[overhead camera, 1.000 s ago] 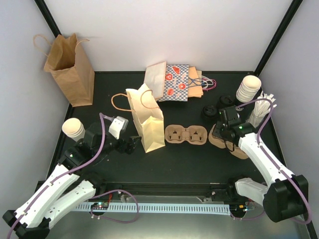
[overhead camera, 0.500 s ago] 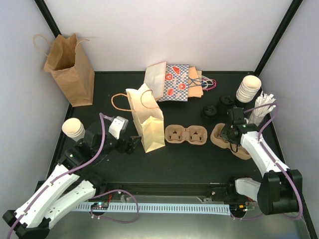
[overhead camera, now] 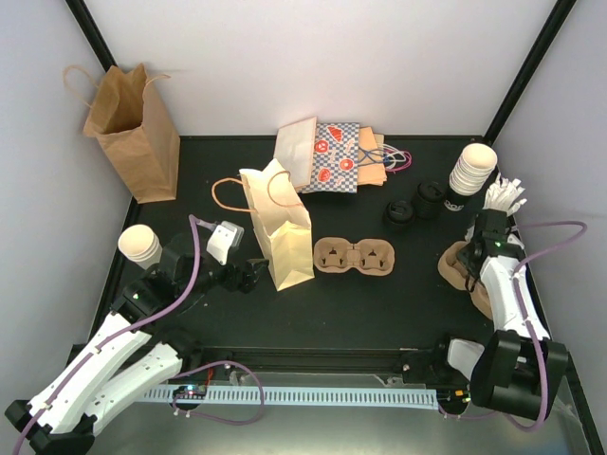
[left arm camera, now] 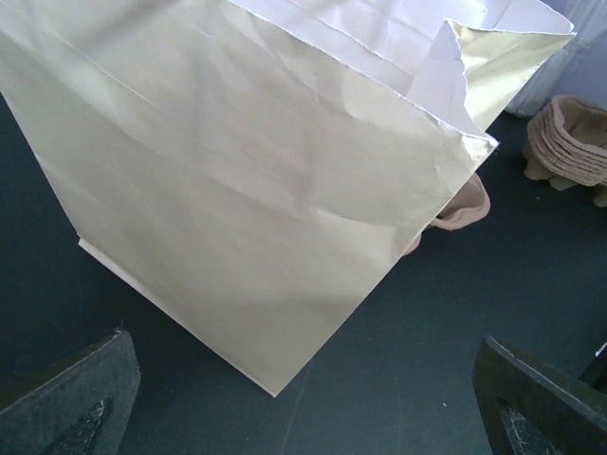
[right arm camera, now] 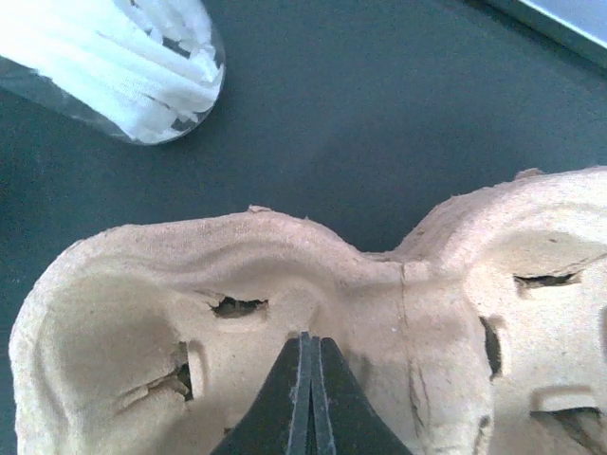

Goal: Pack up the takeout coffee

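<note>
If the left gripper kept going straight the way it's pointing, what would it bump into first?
Probably the cream bag. The open left gripper points straight at its side, which fills the wrist view just ahead.

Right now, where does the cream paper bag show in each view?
Top external: the cream paper bag stands left of centre.
Left wrist: the cream paper bag fills most of the frame.
Right wrist: not in it.
Shared landmark: pulp carrier stack, at right from above, upper right for left wrist, close-up for right wrist.
</note>
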Controlling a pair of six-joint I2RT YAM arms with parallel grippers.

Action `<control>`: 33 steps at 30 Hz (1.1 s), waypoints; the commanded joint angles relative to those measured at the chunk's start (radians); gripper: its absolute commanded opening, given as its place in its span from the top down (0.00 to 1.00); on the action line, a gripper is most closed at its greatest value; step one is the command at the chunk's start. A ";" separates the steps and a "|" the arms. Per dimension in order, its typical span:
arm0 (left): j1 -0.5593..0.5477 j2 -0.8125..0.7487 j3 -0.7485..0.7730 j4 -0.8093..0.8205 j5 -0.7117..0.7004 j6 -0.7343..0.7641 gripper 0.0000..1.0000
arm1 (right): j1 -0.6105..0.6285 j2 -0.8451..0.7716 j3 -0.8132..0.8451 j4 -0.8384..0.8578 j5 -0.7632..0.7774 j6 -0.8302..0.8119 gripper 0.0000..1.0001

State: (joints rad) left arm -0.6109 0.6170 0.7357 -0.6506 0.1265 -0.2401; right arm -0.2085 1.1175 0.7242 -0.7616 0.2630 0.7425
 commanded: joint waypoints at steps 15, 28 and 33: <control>-0.004 0.001 -0.001 0.009 -0.022 -0.002 0.01 | 0.341 -0.127 0.158 0.002 -0.273 -0.284 0.36; -0.003 0.000 -0.002 0.007 -0.039 -0.006 0.01 | 0.848 0.074 0.180 0.070 -0.164 -0.168 0.00; -0.004 -0.002 0.001 0.006 -0.041 -0.005 0.01 | 0.919 0.193 0.207 0.093 -0.143 -0.154 0.00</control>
State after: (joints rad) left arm -0.6109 0.6170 0.7357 -0.6506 0.1040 -0.2405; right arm 0.6758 1.2488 0.9096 -0.7071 0.0704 0.5564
